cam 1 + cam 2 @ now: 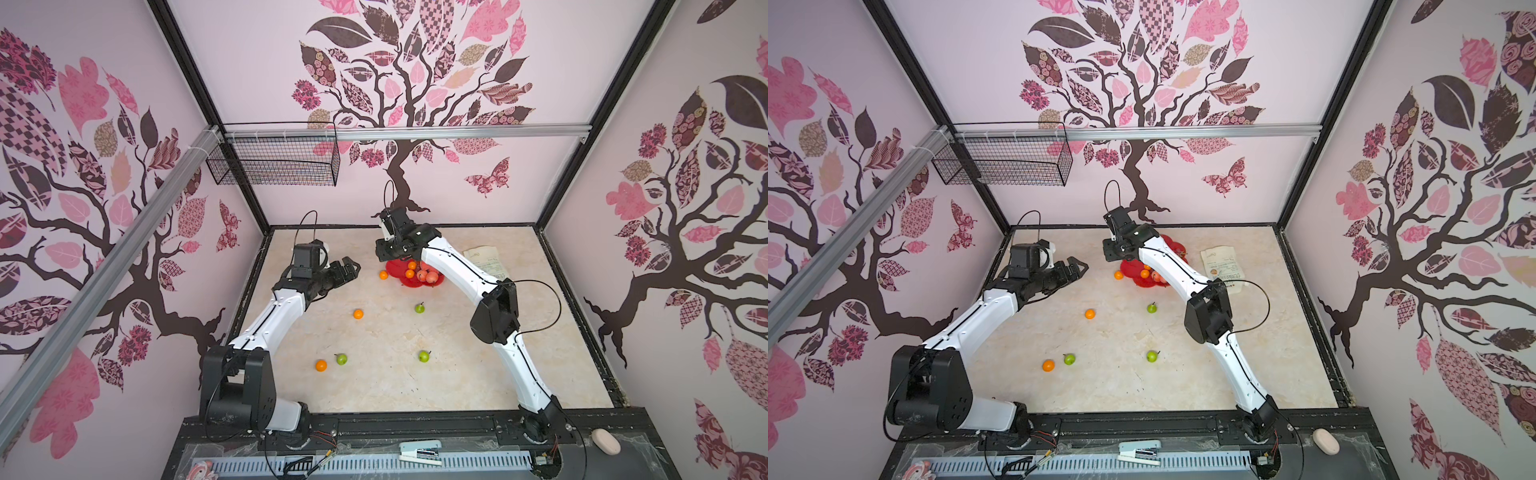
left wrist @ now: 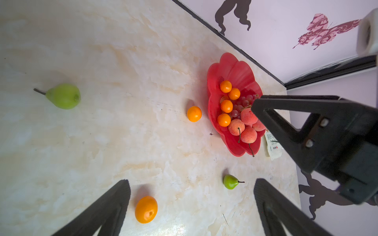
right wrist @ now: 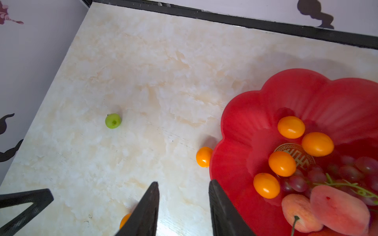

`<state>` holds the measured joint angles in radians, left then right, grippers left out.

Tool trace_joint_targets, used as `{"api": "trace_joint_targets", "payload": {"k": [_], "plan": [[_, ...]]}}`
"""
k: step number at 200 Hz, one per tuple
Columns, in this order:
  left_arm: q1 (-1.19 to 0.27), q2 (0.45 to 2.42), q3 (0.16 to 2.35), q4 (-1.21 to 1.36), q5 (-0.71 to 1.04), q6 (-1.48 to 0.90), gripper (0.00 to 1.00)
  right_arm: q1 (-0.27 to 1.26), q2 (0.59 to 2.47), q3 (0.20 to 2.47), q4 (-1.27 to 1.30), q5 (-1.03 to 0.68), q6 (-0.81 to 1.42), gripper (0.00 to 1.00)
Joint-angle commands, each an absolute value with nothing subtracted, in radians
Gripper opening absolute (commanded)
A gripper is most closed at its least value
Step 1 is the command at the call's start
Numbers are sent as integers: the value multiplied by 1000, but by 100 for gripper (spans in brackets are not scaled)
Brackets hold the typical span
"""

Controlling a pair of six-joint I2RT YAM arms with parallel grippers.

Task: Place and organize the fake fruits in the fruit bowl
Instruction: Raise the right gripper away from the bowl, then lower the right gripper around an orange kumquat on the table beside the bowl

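Just below centre in both top views, the fruit bowl (image 1: 409,283) holds four oranges (image 2: 226,106), peaches (image 2: 248,116) and grapes (image 2: 244,100), with a loose orange (image 2: 194,113) just beside its rim. The right gripper (image 3: 183,183) hangs over that rim, jaws parted and empty. The left gripper (image 2: 191,181) is spread wide, empty, above the table (image 1: 395,386).

In the bowl (image 1: 392,268) lay four oranges (image 2: 226,106) on its left side, peaches (image 2: 248,117) on its right, and a bunch of grapes (image 2: 243,101) next to both. A fifth orange (image 1: 383,274) sat just left of the bowl's rim — a lone pear (image 3: 113,121) lay well further left. In front of the bowl lay a second pear (image 1: 419,308), with a sixth orange (image 1: 358,313) front-left. Well in front lay a third pear (image 1: 423,356) — and, leftward, a fourth pear (image 1: 341,359) just beside a seventh orange (image 1: 321,365). A packet (image 1: 484,262) lay right of the bowl.
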<state>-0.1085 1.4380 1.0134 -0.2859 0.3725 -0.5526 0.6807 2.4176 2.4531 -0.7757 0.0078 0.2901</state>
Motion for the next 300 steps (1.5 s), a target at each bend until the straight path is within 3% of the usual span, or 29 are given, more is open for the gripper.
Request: {"api": "trace_joint_targets", "payload": {"k": [1, 100, 300], "plan": [[-92, 1448, 1052, -253, 408, -554, 98, 692, 2522, 2491, -838, 35, 278, 43], [-88, 1499, 1047, -220, 453, -539, 98, 707, 2678, 2583, -825, 43, 304, 42], [-88, 1527, 1041, -209, 478, -534, 98, 705, 2744, 2586, -819, 142, 272, 51]]}}
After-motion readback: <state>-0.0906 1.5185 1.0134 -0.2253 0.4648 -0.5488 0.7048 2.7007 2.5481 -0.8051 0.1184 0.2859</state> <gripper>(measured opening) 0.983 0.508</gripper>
